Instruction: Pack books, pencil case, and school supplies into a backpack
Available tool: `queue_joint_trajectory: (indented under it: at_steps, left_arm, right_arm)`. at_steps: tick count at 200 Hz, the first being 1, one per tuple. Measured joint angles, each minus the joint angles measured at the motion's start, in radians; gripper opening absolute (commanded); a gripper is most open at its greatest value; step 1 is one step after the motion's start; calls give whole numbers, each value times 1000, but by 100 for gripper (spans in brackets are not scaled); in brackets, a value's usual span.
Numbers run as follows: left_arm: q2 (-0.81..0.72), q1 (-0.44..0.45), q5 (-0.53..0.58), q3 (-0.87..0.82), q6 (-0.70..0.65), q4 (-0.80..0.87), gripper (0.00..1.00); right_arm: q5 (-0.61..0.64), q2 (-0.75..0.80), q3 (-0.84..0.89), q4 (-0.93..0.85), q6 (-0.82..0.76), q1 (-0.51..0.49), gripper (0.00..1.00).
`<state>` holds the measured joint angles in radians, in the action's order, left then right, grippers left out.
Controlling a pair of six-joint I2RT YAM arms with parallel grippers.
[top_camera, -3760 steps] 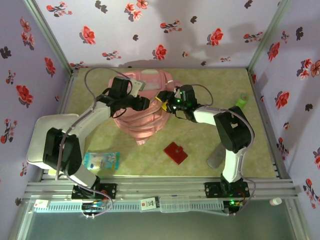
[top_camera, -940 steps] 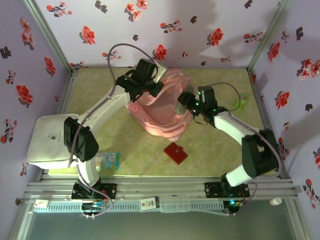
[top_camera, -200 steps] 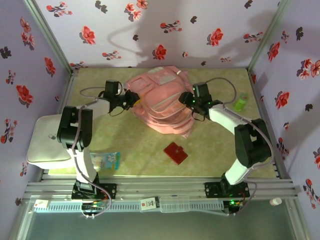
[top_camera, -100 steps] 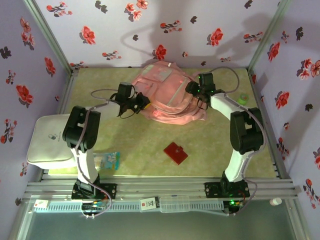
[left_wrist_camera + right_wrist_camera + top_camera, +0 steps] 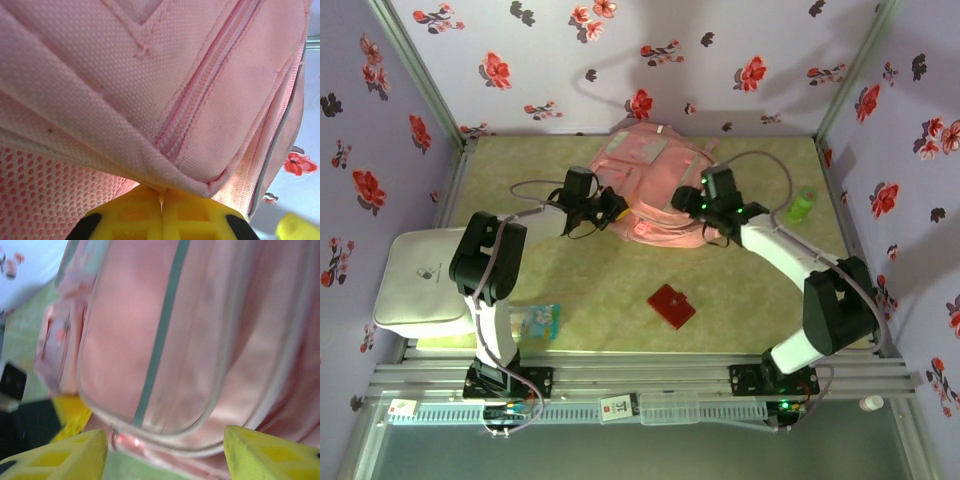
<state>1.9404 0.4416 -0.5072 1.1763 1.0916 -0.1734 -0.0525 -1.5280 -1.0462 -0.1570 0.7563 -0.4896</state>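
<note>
- A white flat pad lies over the worktop's left edge.
- The blue packet lies near the front left corner.
- The left gripper is clenched, its yellow fingers meeting at a fold of the backpack; whether cloth is caught I cannot tell.
- The pink backpack lies against the back edge, mid-worktop.
- The red square piece lies apart, toward the front.
- The right gripper is spread wide at the backpack's right side.
- A green object sits near the right edge.
</note>
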Motion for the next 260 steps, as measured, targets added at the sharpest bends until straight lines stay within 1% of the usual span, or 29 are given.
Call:
queue_joint_trajectory:
  at_steps: [28,41,55,80,139,185,201,226,260]
  left_arm:
    - [0,1,2,0,-1,2,0]
    - [0,2,2,1,-1,3,0]
    - [0,2,2,1,-1,3,0]
    - [-1,3,3,1,-1,4,0]
    - [-10,5,8,1,-1,11,0]
    - [-14,6,10,3,-1,17,0]
    - [-16,6,10,3,-2,17,0]
    - [-16,6,10,3,-2,18,0]
    - [-16,6,10,3,-2,18,0]
  right_arm:
    - [18,-39,28,40,77,-122,50]
    - [24,-72,23,56,99,-160,46]
    - [35,-118,8,70,123,-191,41]
    - [62,-196,-29,80,158,-226,38]
    - [103,-313,-121,87,196,-240,35]
    - [158,-358,-170,76,200,-242,29]
    - [166,-373,-184,70,201,-242,26]
    - [175,-389,-198,61,202,-243,25]
    - [190,-398,-209,50,201,-245,20]
